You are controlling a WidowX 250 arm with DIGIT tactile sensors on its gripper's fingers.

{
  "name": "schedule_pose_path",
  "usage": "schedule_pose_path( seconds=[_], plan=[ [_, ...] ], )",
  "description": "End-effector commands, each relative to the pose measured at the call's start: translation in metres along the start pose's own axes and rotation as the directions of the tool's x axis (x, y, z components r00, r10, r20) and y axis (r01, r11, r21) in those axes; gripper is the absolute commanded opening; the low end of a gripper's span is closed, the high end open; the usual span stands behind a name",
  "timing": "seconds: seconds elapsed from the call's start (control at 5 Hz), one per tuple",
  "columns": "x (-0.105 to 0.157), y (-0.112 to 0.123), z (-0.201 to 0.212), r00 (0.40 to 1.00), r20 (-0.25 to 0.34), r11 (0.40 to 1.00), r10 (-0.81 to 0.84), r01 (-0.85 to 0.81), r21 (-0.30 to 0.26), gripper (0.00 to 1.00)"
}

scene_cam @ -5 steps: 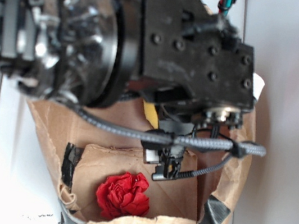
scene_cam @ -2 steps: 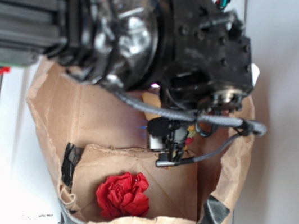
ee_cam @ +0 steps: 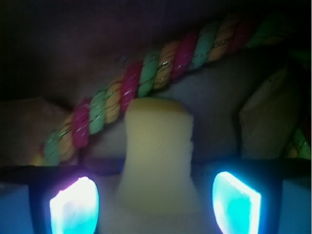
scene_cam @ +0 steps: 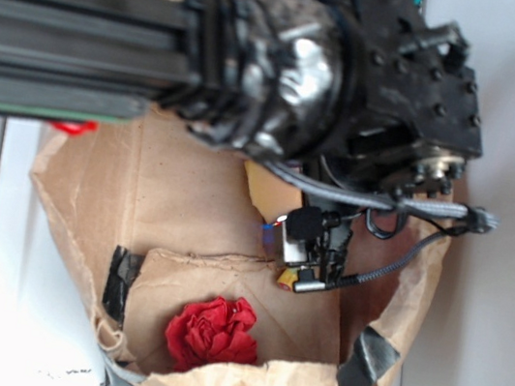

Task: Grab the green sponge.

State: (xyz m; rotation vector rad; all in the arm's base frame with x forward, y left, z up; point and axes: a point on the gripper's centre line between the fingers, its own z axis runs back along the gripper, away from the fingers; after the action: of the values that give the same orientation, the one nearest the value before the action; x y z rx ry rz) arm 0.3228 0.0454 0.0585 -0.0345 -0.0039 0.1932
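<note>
Arm reaches from the left, over the open paper bag. Gripper hangs inside the bag, right of centre. Ruffled ball lies on the bag floor, nearer the front rim, left of the gripper. Wrist view: sponge sits between the fingers; rope runs slantwise behind it, touching its far edge.

We see the green sponge as a pale-yellow foam block with soft edges, standing on end, its top edge just below the striped rope that runs diagonally behind it.
</note>
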Motion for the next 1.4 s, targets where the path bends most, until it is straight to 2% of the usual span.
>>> schedule_pose_path(
  seconds=[0.0,0.6,0.8,1.2],
  plan=[
    [0.024,0.003,0.011,0.999,0.048,1.000,0.023,-0.024,0.009,1.00],
    [0.029,0.000,-0.010,0.999,0.038,0.999,0.020,-0.022,0.046,1.00],
    [0.029,-0.008,-0.021,1.000,0.027,0.998,0.003,-0.005,0.067,1.00],
    [0.021,-0.016,-0.026,0.999,0.016,0.998,-0.034,0.033,0.056,1.00]
  ],
)
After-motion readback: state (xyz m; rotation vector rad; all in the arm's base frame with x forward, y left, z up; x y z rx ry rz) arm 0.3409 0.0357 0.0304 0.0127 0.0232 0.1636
